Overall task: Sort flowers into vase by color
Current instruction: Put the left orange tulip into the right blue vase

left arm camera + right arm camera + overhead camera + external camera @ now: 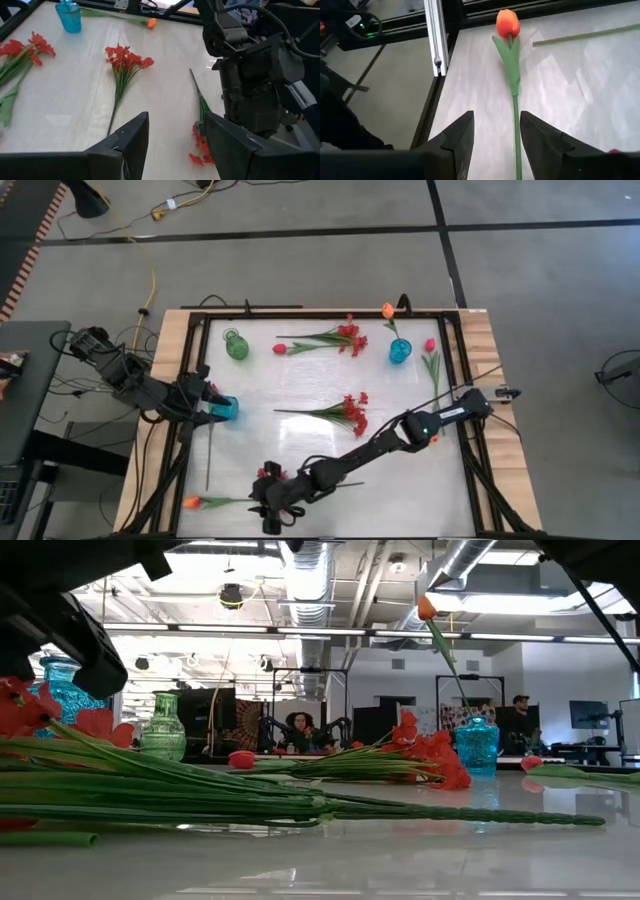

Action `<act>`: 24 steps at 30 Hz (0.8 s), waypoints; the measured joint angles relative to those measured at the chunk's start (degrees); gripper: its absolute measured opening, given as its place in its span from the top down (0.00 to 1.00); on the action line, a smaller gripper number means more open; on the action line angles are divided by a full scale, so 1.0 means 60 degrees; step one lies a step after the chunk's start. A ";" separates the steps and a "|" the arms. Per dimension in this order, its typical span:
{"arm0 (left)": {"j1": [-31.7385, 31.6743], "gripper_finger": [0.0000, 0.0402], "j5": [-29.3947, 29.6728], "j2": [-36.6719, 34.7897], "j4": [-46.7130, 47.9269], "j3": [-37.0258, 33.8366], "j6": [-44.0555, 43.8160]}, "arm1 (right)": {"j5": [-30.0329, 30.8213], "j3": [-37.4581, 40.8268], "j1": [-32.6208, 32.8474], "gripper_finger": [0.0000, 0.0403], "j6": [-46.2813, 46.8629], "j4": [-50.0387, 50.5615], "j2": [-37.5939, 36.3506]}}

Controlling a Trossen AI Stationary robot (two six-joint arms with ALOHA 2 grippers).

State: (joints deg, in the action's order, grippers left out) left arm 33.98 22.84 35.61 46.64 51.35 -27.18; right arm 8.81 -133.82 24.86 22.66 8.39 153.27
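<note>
1. I see the table [300,385] first — a glossy white slab in a dark metal frame, with pale wood strips down both sides.
2. My right arm runs long and dark across the near half, and the right gripper [272,518] sits low at the near-left corner. From its wrist camera the 2 blunt black fingers stand apart with nothing between them.
3. My left arm waits at the table's left edge. The left gripper [212,402] is just beside the small blue vase [229,408]; its wedge-shaped fingers are spread and empty.
4. A bushy red spray [345,413] lies flat mid-table, thin green stems fanned out toward the left.
5. A second red spray [340,337] lies near the far edge, with a single red-pink tulip bud [279,349] at its stem end.
6. A third, smaller red spray [201,145] lies just beside the right arm's wrist.
7. A red-pink tulip [430,346] on a long leafy stem lies along the right side.
8. An orange tulip [508,23] lies flat at the near-left corner ahead of the right gripper — smooth egg-shaped bud, 1 broad leaf, wire-thin stem.
9. The turquoise glass vase [399,351] at the far right is bulbous and holds 1 upright orange tulip [387,310].
10. The green glass vase [236,346], ribbed and narrow-necked, stands far left.
</note>
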 joint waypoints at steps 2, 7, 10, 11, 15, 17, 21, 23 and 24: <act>0.0000 0.56 0.0000 -0.0003 0.0007 0.0000 0.0000 | -0.0010 -0.0012 -0.0004 0.56 0.0016 0.0248 -0.0020; 0.0000 0.56 0.0008 -0.0003 0.0039 0.0000 0.0000 | 0.0243 -0.0004 -0.0033 0.56 0.0074 0.0836 -0.0012; 0.0000 0.56 0.0042 0.0001 0.0039 0.0000 0.0000 | 0.0064 -0.0010 -0.0022 0.56 0.0072 0.0690 0.0032; 0.0004 0.56 0.0063 0.0000 0.0039 0.0000 0.0000 | 0.0049 -0.0018 -0.0017 0.56 0.0075 0.0651 0.0066; 0.0004 0.56 0.0084 -0.0003 0.0040 0.0000 0.0000 | 0.0027 0.0019 0.0040 0.56 0.0075 0.0851 0.0281; 0.0004 0.56 0.0152 0.0001 0.0039 0.0000 0.0000 | 0.0019 0.0004 0.0040 0.56 0.0139 0.0831 0.0356; 0.0003 0.56 0.0254 -0.0003 0.0037 0.0000 0.0000 | 0.0024 -0.0011 0.0103 0.56 0.0275 0.0837 0.0579; 0.0004 0.56 0.0255 -0.0002 0.0040 0.0000 -0.0006 | 0.0065 -0.0021 0.0110 0.56 0.0405 0.1174 0.0572; 0.0004 0.56 0.0258 0.0001 0.0039 0.0000 -0.0007 | 0.0159 -0.0031 0.0109 0.56 0.0454 0.1361 0.0605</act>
State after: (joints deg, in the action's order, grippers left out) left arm 34.00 24.38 35.62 46.87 51.35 -27.22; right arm 9.76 -134.01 25.52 25.39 16.56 156.90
